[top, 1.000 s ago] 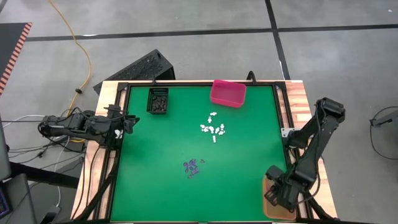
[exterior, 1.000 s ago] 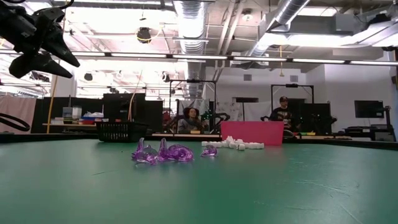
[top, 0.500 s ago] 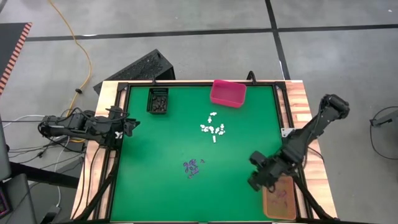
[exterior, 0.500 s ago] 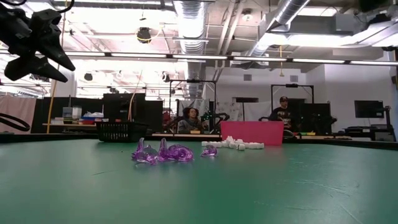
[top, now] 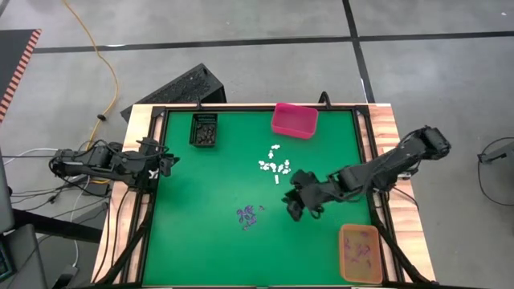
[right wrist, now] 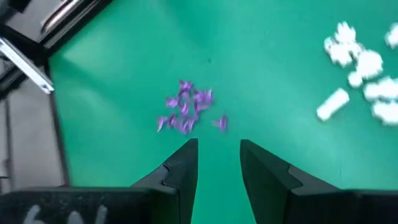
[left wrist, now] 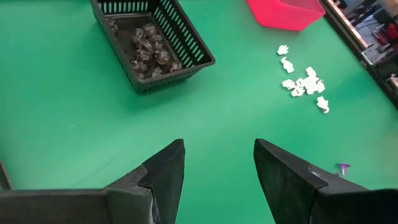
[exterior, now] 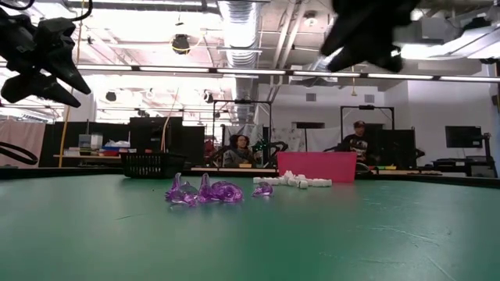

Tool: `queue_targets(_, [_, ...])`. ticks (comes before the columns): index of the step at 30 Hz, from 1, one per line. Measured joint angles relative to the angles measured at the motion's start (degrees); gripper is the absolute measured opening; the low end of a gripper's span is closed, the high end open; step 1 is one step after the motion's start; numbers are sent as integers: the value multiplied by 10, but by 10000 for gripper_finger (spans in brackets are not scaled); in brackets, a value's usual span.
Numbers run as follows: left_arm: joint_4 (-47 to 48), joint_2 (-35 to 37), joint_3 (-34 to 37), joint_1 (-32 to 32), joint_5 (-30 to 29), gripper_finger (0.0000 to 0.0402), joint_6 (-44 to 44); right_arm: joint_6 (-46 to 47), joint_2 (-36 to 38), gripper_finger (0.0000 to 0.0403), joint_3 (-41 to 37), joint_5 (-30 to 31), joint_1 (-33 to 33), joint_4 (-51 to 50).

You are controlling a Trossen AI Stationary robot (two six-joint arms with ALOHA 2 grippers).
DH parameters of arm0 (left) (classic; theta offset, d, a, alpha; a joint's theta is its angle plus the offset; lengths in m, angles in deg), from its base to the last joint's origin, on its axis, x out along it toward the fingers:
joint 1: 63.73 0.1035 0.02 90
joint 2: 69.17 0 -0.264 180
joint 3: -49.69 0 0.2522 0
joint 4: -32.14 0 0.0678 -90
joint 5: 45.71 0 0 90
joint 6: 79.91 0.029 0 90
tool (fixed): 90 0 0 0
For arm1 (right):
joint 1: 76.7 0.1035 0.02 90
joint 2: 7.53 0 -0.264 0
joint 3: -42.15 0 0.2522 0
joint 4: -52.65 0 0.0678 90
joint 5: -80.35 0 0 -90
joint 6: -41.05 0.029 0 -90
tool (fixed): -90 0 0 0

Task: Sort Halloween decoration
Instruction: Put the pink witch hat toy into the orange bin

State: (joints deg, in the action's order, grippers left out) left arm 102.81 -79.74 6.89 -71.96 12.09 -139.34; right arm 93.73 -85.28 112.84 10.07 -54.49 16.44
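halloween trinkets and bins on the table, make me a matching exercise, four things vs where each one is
Things:
1. purple trinkets
2. white trinkets
3. pink bin
4. orange bin

Places:
A. table's far edge, near the middle
B. loose pile at mid-table, nearest the pink bin
C. near right corner, with purple pieces inside
D. loose pile on the mat, just left of the right gripper

Pairs: 1-D, 2-B, 3-A, 4-C

Left gripper [left wrist: 219, 167]: two dark fingers parted over green table [left wrist: 74, 124]. Black mesh basket [left wrist: 151, 41] holding dark trinkets [left wrist: 146, 50]. Pink bin [left wrist: 286, 11] beyond. White trinkets [left wrist: 303, 83] clustered; one purple trinket [left wrist: 343, 168] apart.
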Motion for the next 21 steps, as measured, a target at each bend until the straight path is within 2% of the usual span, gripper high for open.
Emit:
queue_targets(4, [3, 0, 0, 0, -4, 183, -2, -67, -66, 150, 0, -3, -19, 88])
queue_targets(7, [4, 0, 0, 0, -6, 183, 2, -107, -111, 152, 8, -1, -22, 119])
queue_targets(17, [7, 0, 0, 0, -5, 183, 17, -92, -244, 155, 52, 10, 3, 120])
queue_targets(21, [7, 0, 0, 0, -14, 183, 18, -95, -276, 155, 78, 13, 7, 117])
